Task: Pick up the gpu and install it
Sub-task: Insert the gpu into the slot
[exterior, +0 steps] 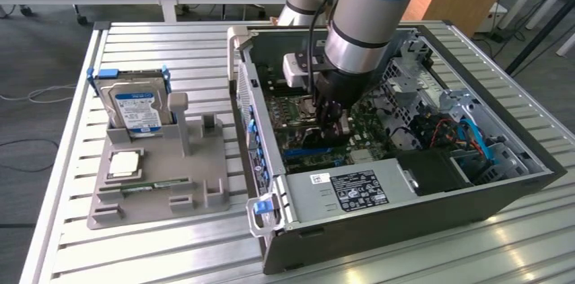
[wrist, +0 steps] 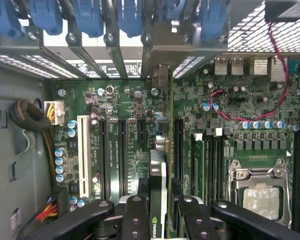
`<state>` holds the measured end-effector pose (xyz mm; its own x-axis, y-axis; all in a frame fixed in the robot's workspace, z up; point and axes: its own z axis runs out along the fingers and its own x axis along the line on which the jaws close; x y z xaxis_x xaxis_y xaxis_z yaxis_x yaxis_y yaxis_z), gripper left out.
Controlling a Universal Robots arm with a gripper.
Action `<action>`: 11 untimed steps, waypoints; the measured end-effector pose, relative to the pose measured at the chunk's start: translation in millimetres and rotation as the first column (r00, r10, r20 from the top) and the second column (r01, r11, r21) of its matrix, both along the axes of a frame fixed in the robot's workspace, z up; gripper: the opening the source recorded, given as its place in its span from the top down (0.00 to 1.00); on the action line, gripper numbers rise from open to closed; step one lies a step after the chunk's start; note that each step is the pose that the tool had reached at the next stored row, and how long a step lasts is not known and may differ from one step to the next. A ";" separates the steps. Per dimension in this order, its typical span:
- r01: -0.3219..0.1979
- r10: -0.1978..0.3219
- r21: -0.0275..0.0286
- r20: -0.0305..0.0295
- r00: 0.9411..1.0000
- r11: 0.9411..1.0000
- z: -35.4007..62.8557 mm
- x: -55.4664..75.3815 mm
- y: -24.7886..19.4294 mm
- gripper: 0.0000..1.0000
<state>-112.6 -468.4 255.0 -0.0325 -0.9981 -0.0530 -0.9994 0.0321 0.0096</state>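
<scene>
Exterior view: arm reaches down into the open PC case (exterior: 404, 223) lying on its side on the slatted tabletop (exterior: 134, 48), claw (exterior: 330, 121) low over the motherboard, just beside the power supply (exterior: 355, 186). To the exterior view's left of the case sits a grey holder (exterior: 161, 176) with the blue-labelled hard drive (exterior: 134, 105) standing upright in it, and a CPU chip (exterior: 124, 163) and RAM stick (exterior: 148, 188) lying flat on it. Wrist view: claw clamped on the gpu (wrist: 158, 175), black fingers (wrist: 135, 220) pressed to either side of the card. The card is seen edge-on, upright over the green motherboard (wrist: 125, 100), lined up along the black expansion slots, between the white slot (wrist: 83, 155) and the CPU socket (wrist: 260, 190). Its far end points at the rear bracket openings under the blue latches (wrist: 90, 17). Can't tell whether it touches a slot.
</scene>
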 end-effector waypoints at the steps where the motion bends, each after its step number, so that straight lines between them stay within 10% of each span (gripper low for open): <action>1: 0.000 0.000 0.000 0.000 1.000 1.000 2.4 0.0 0.0 0.73; 11: 0.000 0.000 -0.001 0.008 1.000 1.000 4.4 -0.5 0.0 0.73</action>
<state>-113.1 -468.4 259.4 -0.0322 -0.9981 -0.0521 -0.9995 0.0321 0.0014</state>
